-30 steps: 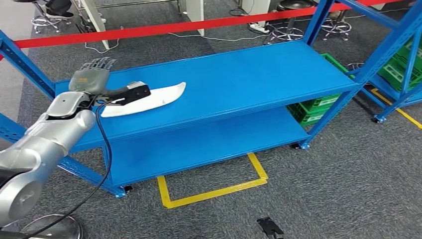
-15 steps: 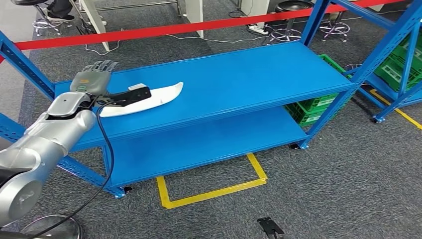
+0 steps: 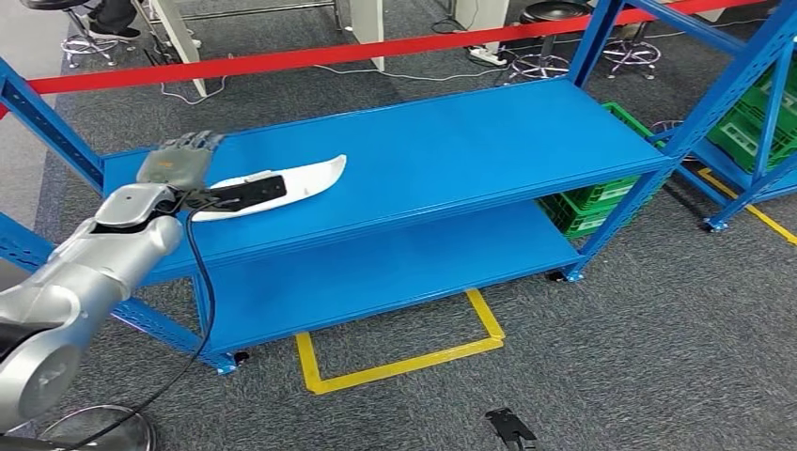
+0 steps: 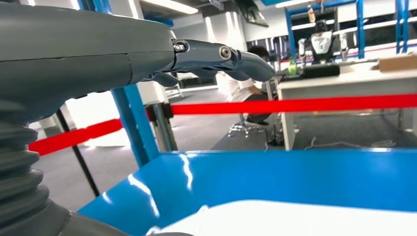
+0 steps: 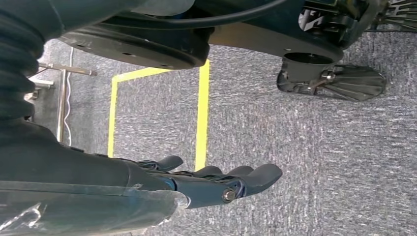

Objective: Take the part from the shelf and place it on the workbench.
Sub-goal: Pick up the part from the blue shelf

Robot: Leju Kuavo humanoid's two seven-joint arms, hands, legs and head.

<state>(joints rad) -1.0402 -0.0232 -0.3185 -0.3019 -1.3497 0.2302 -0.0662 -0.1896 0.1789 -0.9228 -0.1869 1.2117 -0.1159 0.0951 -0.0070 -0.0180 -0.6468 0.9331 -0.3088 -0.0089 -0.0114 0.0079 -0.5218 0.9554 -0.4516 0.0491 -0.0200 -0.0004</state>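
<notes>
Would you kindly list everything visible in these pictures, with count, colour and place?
part: one, white, curved, lying on the shelf's upper deck
shelf: one, blue, two decks, ahead of the robot
crates: green, beside the shelf's far right end
barrier tape: one, red, behind the shelf
floor marking: yellow, on grey carpet before the shelf
person: one, seated at a desk beyond the tape
left hand: grey, fingers extended, over the part's near end
right hand: dark, empty, hanging above the carpet
</notes>
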